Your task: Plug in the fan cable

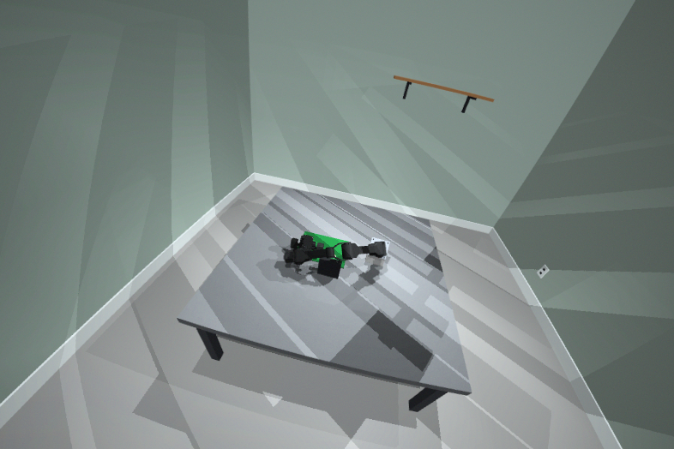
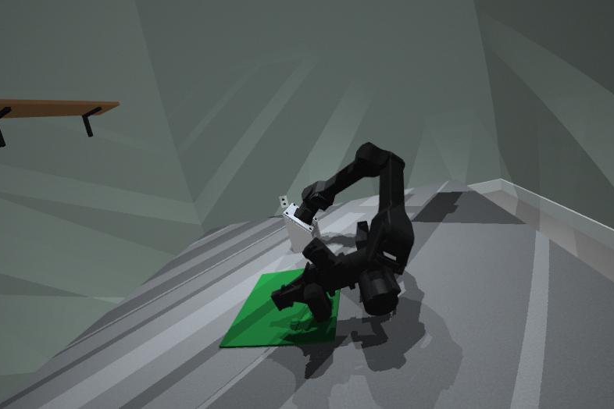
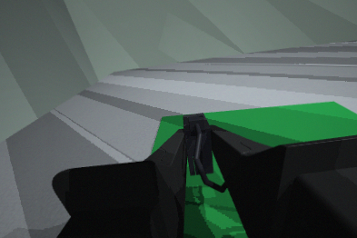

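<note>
My gripper (image 3: 196,133) is shut on the cable's small dark plug (image 3: 194,120). The plug sits at the fingertips, and a thin black cable (image 3: 211,183) curves back below it between the fingers. The green board (image 1: 327,241) (image 2: 255,313) (image 3: 279,123) lies flat on the table, and the gripper is over it. The plug appears against the board's far edge in the wrist view, with its height above the board unclear. The four-pin header cannot be made out. In the top and exterior views the arm's dark parts hide the fingertips and plug.
The arm's base is on a white stand (image 2: 300,239) behind the board in the exterior view. A black square shape (image 1: 328,268) shows beside the board; I cannot tell whether it is the fan or an arm part. A wooden shelf (image 1: 438,88) is high on the wall.
</note>
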`<state>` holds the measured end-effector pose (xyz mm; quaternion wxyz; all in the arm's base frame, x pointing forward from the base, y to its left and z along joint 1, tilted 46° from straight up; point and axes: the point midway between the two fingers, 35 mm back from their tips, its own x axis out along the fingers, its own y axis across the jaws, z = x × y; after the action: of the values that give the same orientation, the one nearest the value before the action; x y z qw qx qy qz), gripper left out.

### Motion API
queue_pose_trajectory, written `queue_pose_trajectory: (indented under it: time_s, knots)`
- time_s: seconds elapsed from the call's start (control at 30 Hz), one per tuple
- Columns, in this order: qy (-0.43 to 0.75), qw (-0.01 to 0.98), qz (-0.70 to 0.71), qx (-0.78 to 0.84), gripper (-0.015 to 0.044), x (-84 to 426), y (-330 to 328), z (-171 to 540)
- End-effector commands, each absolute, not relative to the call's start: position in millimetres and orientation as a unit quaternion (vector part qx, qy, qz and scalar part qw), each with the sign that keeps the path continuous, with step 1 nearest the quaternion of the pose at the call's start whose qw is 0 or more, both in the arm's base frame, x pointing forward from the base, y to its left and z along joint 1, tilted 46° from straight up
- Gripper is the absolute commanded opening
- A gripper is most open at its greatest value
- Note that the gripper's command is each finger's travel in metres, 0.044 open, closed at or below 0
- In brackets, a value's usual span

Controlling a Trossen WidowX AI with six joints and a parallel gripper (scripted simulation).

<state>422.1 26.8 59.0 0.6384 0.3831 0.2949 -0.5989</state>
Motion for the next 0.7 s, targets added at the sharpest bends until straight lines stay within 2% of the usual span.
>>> queue_pose_trajectory:
  time_s: [0.0, 0.67]
  knots:
    - [0.294, 0.638, -0.597, 0.387, 0.0000, 423.7, 31.2, 57.0]
    - [0.294, 0.638, -0.597, 0.387, 0.0000, 424.7, 40.3, 48.1]
